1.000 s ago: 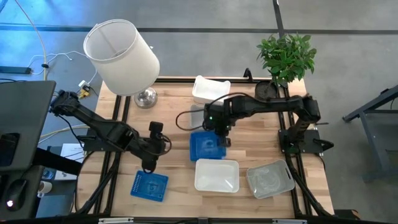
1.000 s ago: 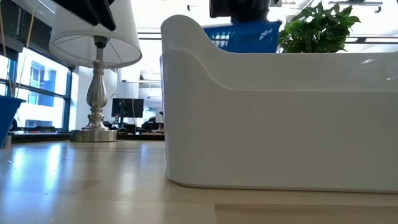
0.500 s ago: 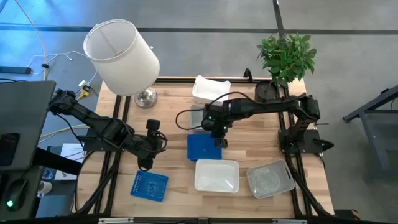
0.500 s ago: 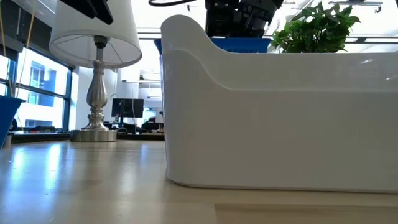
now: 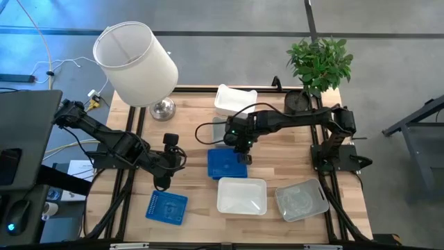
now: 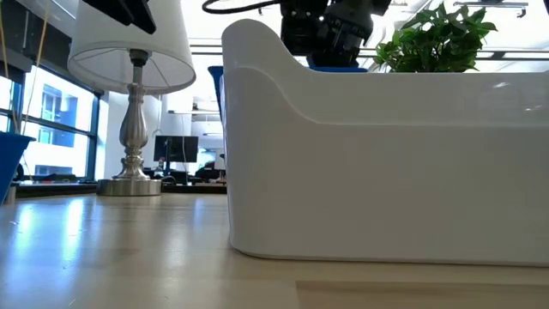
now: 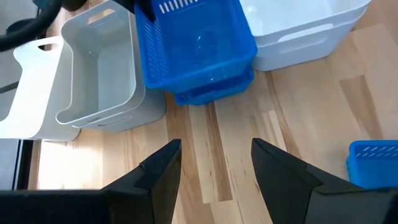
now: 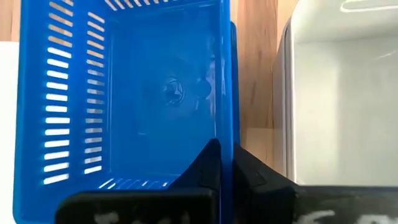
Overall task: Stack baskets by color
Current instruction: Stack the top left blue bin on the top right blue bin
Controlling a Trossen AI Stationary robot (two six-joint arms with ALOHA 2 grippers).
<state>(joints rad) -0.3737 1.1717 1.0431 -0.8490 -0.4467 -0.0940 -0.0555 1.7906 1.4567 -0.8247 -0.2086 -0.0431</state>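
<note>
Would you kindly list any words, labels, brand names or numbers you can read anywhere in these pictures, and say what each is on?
None can be read.
Blue basket held by the right claw: a small round moulded mark on its floor, too blurred to read.
White basket, lamp: no text shows.

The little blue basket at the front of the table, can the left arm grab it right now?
Probably yes. The left gripper is open and empty, right beside that blue basket, with only bare table between them. The right gripper is busy, shut on another blue basket.
</note>
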